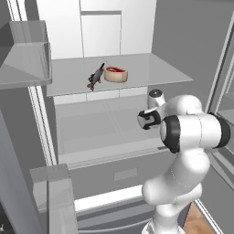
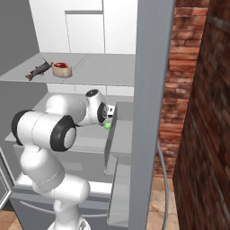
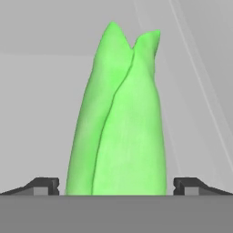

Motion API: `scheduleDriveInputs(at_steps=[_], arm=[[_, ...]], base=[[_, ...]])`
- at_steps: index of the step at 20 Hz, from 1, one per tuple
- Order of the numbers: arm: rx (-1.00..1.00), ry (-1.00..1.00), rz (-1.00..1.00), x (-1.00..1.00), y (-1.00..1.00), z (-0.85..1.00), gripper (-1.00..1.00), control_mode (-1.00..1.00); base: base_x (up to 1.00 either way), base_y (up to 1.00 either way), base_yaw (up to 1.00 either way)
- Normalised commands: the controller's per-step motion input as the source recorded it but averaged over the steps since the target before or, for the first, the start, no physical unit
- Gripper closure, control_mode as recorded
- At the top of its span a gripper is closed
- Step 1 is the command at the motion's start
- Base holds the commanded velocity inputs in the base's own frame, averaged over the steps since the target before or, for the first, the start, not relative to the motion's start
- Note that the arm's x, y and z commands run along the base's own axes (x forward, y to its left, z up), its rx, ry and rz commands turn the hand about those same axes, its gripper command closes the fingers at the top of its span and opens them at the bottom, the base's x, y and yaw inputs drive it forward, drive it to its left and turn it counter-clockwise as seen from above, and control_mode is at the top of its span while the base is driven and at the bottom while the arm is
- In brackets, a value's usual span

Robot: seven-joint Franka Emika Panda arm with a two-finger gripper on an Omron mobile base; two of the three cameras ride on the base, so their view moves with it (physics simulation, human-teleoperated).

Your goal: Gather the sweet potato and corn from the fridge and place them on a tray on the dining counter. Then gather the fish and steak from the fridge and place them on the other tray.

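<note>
The fridge point(image 1: 114, 137) is seen open, arm reached inside over a lower shelf. In the hand view the corn point(image 3: 119, 118) is framed between the two dark fingertips point(image 3: 43, 185), husk tips pointing away from the camera. The gripper point(image 3: 116, 189) is spread wide, one tip on each side of the corn; contact cannot be told. A bit of green corn is seen beside the hand in the right base view. The fish point(image 1: 95, 77) and steak point(image 1: 115, 73) are seen side by side on the upper shelf point(image 1: 151, 68), well above the gripper.
</note>
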Motion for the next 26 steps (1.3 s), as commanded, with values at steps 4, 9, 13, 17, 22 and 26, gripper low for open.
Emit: scheduleDriveInputs(at_steps=[4,9,13,17,22,26], arm=[[0.00,0.00,0.00,0.16,0.00,-0.29,1.00,-1.00],[0.00,-0.01,0.00,0.02,0.03,-0.34,1.00,-1.00],[0.00,-0.05,0.00,-0.35,0.17,-0.25,1.00,-1.00],[0.00,-0.06,0.00,-0.66,0.17,-0.13,1.00,-1.00],[0.00,-0.13,0.00,-0.84,0.21,0.18,1.00,-1.00],[0.00,-0.11,0.00,-0.96,0.25,0.48,1.00,-1.00]], base=[[0.00,0.00,0.00],[0.00,0.00,0.00],[0.00,0.00,0.00],[0.00,0.00,0.00],[0.00,0.00,0.00],[0.00,0.00,0.00]])
